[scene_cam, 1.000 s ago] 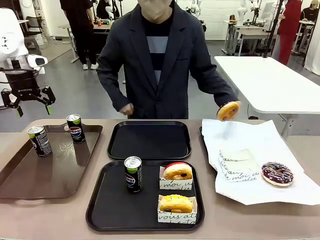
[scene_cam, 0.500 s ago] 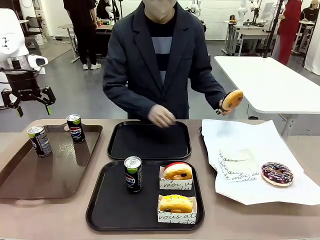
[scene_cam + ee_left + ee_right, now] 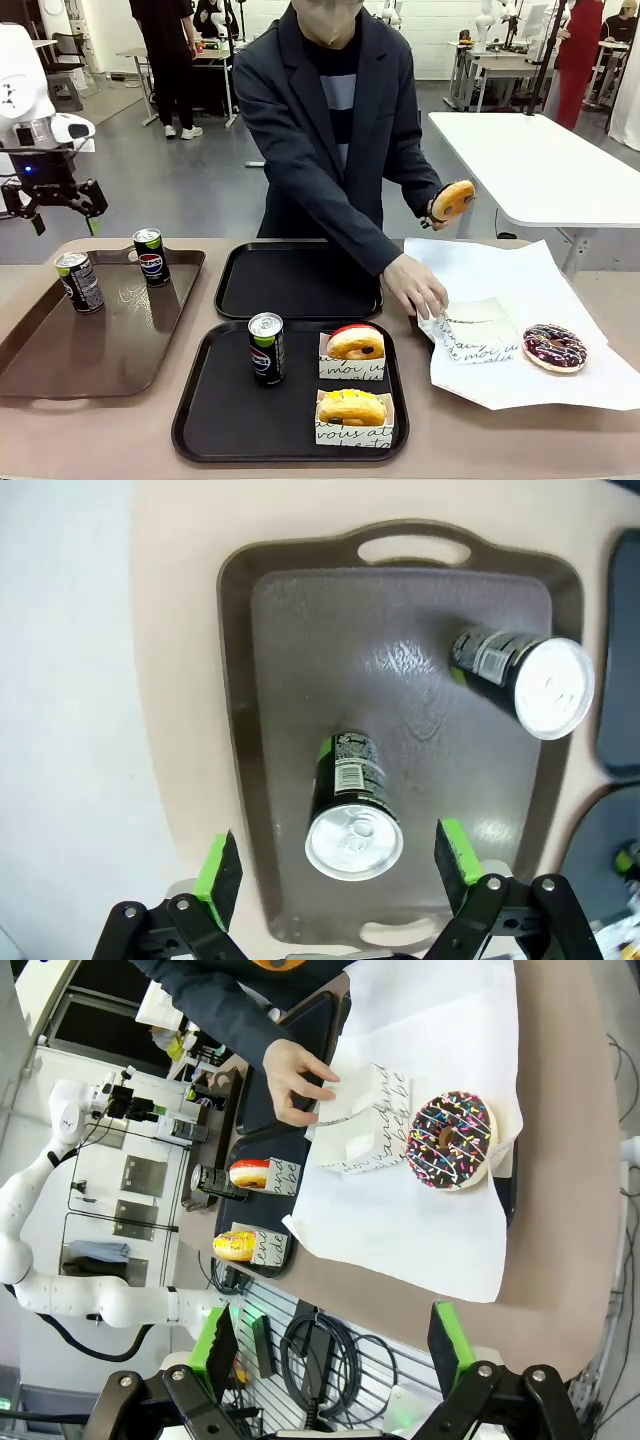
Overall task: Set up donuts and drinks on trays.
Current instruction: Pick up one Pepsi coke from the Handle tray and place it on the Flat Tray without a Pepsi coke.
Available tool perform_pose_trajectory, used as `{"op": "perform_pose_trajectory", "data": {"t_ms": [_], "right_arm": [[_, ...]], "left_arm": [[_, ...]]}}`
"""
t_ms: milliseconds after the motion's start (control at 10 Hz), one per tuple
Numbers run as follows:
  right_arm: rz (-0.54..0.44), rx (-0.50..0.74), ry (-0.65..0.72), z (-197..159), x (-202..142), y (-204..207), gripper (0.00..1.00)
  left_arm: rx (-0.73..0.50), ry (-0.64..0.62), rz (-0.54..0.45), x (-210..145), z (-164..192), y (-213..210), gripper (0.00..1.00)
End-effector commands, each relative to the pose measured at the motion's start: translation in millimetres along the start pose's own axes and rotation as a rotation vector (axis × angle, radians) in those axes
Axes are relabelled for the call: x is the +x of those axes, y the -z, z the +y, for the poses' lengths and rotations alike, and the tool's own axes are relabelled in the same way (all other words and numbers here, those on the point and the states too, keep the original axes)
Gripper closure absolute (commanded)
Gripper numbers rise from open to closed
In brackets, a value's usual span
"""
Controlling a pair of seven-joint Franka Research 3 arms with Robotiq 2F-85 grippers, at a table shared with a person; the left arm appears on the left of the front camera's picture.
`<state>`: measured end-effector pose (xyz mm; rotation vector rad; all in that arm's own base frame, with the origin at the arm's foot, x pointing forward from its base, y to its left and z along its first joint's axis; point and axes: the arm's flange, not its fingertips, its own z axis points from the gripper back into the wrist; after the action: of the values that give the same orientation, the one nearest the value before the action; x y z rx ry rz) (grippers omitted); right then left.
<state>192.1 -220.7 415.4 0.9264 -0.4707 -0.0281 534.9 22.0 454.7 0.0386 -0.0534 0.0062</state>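
My right gripper (image 3: 331,1345) hangs with its green pads wide apart and nothing between them, off the near edge of the table.

Counting from my side, there are two black trays, three cans and four donuts. The near black tray (image 3: 220,410) carries one Pepsi can (image 3: 266,348) upright at 11 o'clock, a red-topped donut (image 3: 355,342) at 1 o'clock and a yellow donut (image 3: 351,407) at 4 o'clock, each donut on its own small printed paper.

At 3 o'clock from that tray lies the white paper sheet (image 3: 540,280), with the chocolate-sprinkle donut (image 3: 555,346) near its right side and a loose printed paper (image 3: 480,335) just to its left. One hand of the person (image 3: 420,290) rests on the far-left corner of that paper.

At 9 o'clock sits the brown tray (image 3: 100,350) with two more Pepsi cans standing upright and apart, one can (image 3: 79,281) at 11 o'clock, the other can (image 3: 151,256) at 1 o'clock.

The far black tray (image 3: 298,280) lies just behind the near one.

My left gripper (image 3: 65,222) hovers above the brown tray's far-left end, fingers spread and holding nothing; in its wrist view one can stands below, in line with the gap.

Farthest off, the person's other hand (image 3: 435,212) holds the golden-brown donut (image 3: 453,200) up in the air above the sheet's far edge.
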Motion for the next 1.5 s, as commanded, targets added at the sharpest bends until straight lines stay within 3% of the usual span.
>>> {"op": "perform_pose_trajectory", "data": {"t_ms": [0, 300, 600, 800, 1100, 1400], "right_arm": [[-0.021, 0.024, -0.016, 0.0, 2.2, 0.4, 0.0], [-0.021, 0.024, -0.016, 0.0, 2.2, 0.4, 0.0], [-0.021, 0.024, -0.016, 0.0, 2.2, 0.4, 0.0], [-0.021, 0.024, -0.016, 0.0, 2.2, 0.4, 0.0], [-0.021, 0.024, -0.016, 0.0, 2.2, 0.4, 0.0], [-0.021, 0.024, -0.016, 0.0, 2.2, 0.4, 0.0]], "left_arm": [[-0.007, 0.126, -0.024, -11.3, 19.2, 11.1, 0.0], [-0.083, 0.145, 0.098, -12.5, 20.8, 24.2, 0.0], [-0.127, 0.115, 0.113, -14.4, 9.7, 30.2, 0.0], [-0.103, 0.116, 0.111, -16.6, 3.2, 36.9, 0.0], [-0.092, 0.09, 0.028, -18.7, -1.2, 52.6, 0.0], [-0.084, 0.082, 0.03, -18.0, -4.0, 64.8, 0.0]]}}
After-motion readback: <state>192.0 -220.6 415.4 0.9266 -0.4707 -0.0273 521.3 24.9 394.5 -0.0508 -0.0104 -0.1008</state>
